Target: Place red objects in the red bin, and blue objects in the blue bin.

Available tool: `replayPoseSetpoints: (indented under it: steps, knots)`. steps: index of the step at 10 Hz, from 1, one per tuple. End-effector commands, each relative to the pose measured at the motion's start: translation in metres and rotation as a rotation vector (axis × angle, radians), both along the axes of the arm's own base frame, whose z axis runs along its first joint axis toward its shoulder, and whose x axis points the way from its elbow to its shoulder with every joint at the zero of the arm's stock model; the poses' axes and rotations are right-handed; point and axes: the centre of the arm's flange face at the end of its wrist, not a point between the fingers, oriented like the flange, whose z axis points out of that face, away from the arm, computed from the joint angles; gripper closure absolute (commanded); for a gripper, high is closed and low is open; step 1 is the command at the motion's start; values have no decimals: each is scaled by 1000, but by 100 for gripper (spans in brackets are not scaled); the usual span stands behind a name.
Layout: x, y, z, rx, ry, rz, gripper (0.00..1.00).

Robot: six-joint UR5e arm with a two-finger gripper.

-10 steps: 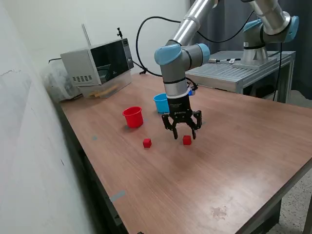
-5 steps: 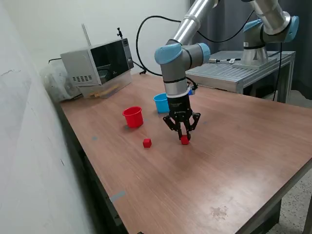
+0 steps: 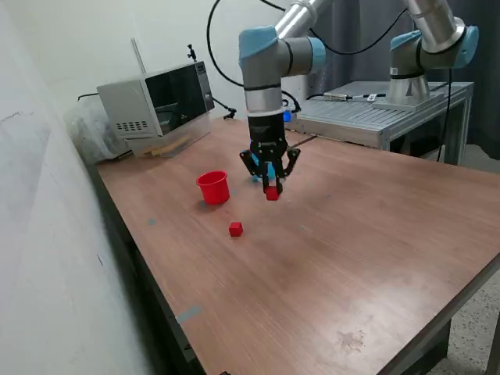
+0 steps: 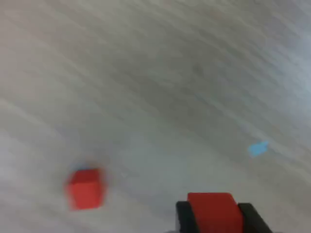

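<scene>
My gripper is shut on a tiny red cube and holds it in the air above the table. The wrist view shows that cube clamped between the two black fingers. A second red cube lies on the wood nearer the front edge, and it shows blurred in the wrist view. The red cup stands to the exterior view's left of the gripper. The light blue cup is mostly hidden behind the gripper. No dark blue cubes show.
A grey microwave-like box sits at the table's back corner on the exterior view's left. A second arm stands on a metal bench behind. A small blue mark shows on the wood in the wrist view.
The gripper went from open around the red cube to shut on it, then lifted it and carried it up and toward the cups, to the exterior view's left.
</scene>
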Motion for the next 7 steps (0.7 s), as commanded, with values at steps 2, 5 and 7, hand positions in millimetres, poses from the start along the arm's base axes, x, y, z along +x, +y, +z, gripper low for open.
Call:
replayPoseSetpoints:
  steps: [2,5,7]
  knots:
    - [-1,89,67,4,36,-117,100]
    - [-2,153,74,8,44,-206,100]
    - [-1,200,73,9,43,-269,100]
